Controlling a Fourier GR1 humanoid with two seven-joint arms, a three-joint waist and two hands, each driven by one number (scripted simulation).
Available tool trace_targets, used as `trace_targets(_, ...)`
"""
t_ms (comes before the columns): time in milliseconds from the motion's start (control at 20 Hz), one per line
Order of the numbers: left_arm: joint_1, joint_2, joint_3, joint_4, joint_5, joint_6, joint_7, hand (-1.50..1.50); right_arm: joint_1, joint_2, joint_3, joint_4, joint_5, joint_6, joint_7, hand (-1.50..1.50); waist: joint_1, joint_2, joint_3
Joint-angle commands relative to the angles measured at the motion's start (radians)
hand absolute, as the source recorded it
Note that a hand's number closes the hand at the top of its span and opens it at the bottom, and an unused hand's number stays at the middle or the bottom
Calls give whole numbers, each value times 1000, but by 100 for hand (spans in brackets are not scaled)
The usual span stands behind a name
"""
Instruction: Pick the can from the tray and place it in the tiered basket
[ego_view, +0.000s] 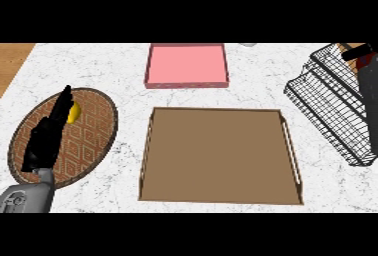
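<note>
The brown wooden tray lies in the middle of the counter with nothing on it. The black wire tiered basket stands at the right edge. My right hand is over the basket's upper tier at the far right. Its fingers curl round the can, of which only a small reddish sliver shows. The grey right forearm runs down in front of the wires. My left hand rests open at the left, fingers straight, above a round woven mat.
The round woven mat holds a yellow object just beside the left hand's fingertips. A pink square tray lies behind the wooden tray. The counter's wooden edge shows at the far left.
</note>
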Motion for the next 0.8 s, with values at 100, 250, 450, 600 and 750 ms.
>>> trace_targets(100,18,-8,-2,14,-4,-6,-30,0,150,69,-31,-158,-38,-137,53,-150,0,2,2)
trace_targets(250,3,-11,0,26,-9,-1,-35,0,135,82,-24,-243,-12,-201,61,-150,1,3,1)
trace_targets(450,13,4,1,-41,1,-23,11,0,156,24,-55,-318,-3,-221,26,-150,7,3,2)
trace_targets(600,-13,-11,-5,8,-26,3,0,0,185,64,-22,-430,73,-227,87,-150,1,3,1)
trace_targets(750,25,-14,2,23,-19,-1,-35,0,202,58,-41,-596,106,-116,146,-150,-10,-2,0)
